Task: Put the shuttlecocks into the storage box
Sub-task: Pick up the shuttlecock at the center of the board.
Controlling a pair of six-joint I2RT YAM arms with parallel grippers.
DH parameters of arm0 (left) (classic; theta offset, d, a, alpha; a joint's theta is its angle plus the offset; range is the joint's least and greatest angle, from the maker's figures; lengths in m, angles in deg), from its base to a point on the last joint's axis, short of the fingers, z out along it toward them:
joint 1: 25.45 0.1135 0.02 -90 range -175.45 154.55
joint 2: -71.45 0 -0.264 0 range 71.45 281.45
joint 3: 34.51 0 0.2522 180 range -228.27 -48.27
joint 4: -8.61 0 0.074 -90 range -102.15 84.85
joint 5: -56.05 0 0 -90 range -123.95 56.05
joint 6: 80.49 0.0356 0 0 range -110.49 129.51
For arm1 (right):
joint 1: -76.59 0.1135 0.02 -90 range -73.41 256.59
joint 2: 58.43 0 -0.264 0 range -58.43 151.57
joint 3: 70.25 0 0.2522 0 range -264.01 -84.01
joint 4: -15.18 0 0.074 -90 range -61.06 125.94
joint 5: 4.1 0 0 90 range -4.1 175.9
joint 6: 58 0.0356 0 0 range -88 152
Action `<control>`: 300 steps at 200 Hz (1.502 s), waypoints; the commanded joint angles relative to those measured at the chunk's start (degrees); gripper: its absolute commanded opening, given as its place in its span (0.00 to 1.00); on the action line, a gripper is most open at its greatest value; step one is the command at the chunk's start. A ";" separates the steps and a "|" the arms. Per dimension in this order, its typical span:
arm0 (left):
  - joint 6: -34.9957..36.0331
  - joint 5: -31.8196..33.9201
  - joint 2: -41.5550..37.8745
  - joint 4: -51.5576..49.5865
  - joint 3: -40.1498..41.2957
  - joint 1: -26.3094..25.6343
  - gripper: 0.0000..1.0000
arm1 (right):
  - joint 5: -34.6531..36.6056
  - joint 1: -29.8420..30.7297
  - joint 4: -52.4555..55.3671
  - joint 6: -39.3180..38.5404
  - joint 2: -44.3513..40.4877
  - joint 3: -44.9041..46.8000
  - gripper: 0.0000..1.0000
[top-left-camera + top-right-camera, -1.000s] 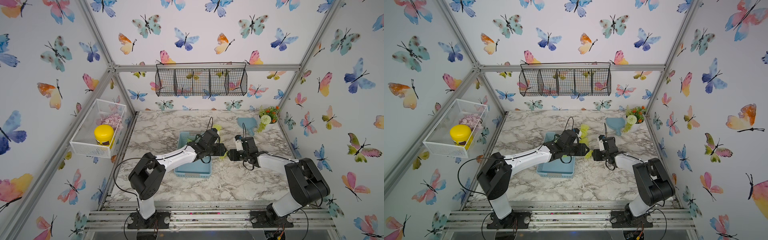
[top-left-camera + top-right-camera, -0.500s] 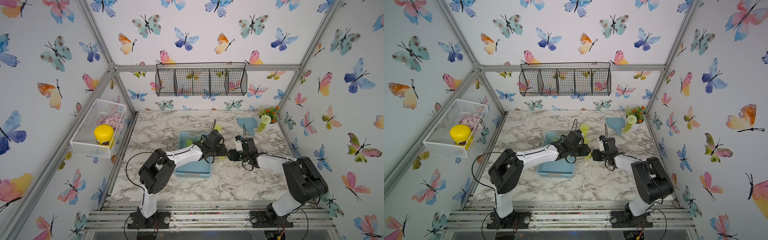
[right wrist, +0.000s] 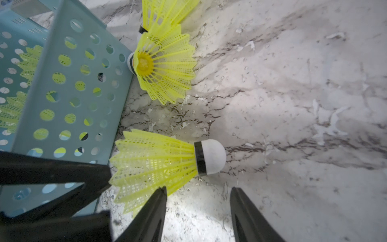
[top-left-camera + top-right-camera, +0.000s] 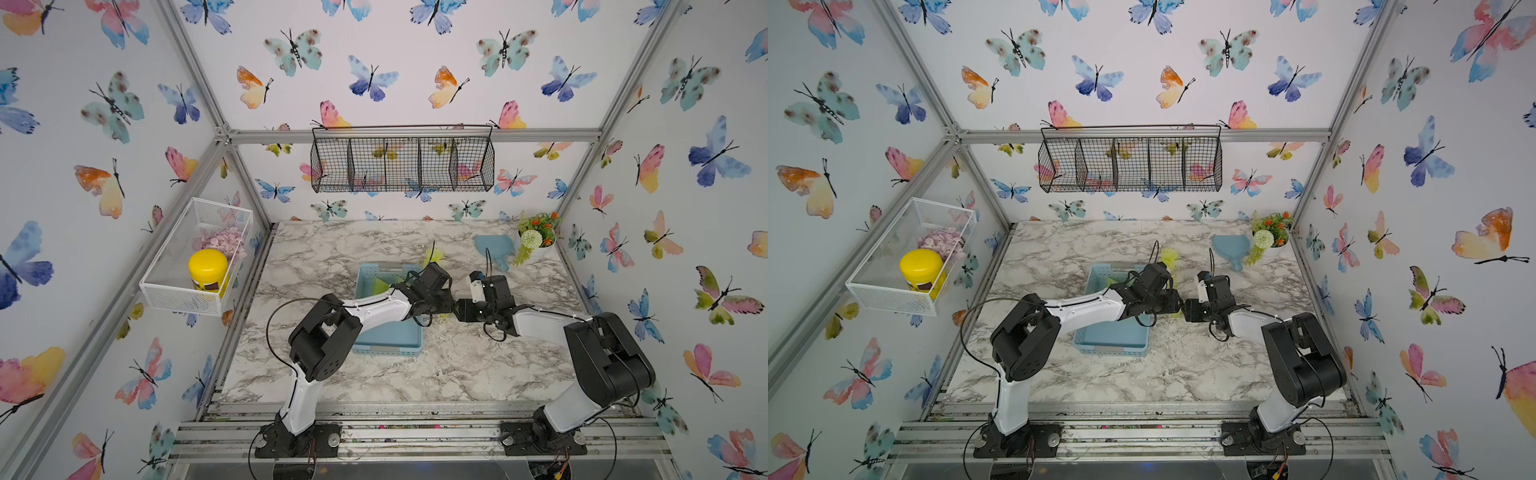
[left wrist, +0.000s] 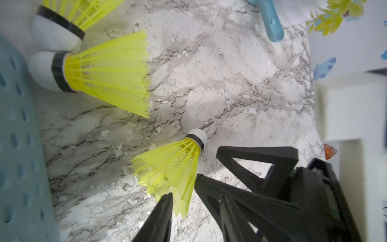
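Observation:
A neon yellow shuttlecock (image 5: pixel 171 165) (image 3: pixel 155 161) with a white tip lies on the marble just right of the light blue storage box (image 4: pixel 390 336) (image 3: pixel 69 90). My left gripper (image 5: pixel 183 185) (image 4: pixel 449 308) is open at the rim of its skirt, its fingers apart. My right gripper (image 3: pixel 198 188) (image 4: pixel 460 311) faces it from the right and stands open. One of its fingertips (image 3: pixel 161 193) overlaps the skirt, and only bare marble shows between the two. Two more shuttlecocks (image 5: pixel 109 73) (image 3: pixel 165 65) lie against the box's far corner. Others (image 4: pixel 380 286) lie inside it.
A blue scoop (image 4: pixel 494 247) and a potted plant (image 4: pixel 536 232) stand at the back right. A white wire basket (image 4: pixel 166 291) with a yellow-lidded jar hangs on the left wall. A black wire basket (image 4: pixel 401 160) hangs on the back wall. The two grippers almost touch.
My left arm has reached a little to the right and its jaws are still open at the shuttlecock's skirt. The right gripper has stayed where it was, still open.

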 commanded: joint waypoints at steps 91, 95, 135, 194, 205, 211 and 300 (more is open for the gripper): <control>-1.19 -0.72 3.72 1.35 -1.71 -0.18 0.19 | -0.57 -0.14 -0.49 0.22 0.04 1.00 0.55; -1.18 -0.65 3.72 1.36 -1.71 -0.20 0.17 | -0.40 -0.22 -0.45 0.20 -0.19 1.08 0.55; -0.67 0.07 3.37 0.79 -2.01 -0.23 0.03 | 1.12 -0.22 0.88 -0.42 -2.55 1.10 0.55; 1.65 -0.26 0.08 0.48 -2.39 -0.22 0.00 | 13.41 -0.17 5.85 0.71 -10.20 2.00 0.56; 2.43 -0.78 -0.88 0.42 -2.80 -0.21 0.00 | 17.85 -0.23 7.33 1.73 -11.94 2.27 0.56; 2.79 -0.90 -1.13 0.08 -3.12 -0.22 0.00 | 20.22 -0.23 8.18 2.37 -12.87 2.44 0.56; 10.57 -7.27 -13.55 -1.42 -3.86 0.85 0.00 | 33.41 -0.23 12.22 4.03 -20.27 4.25 0.57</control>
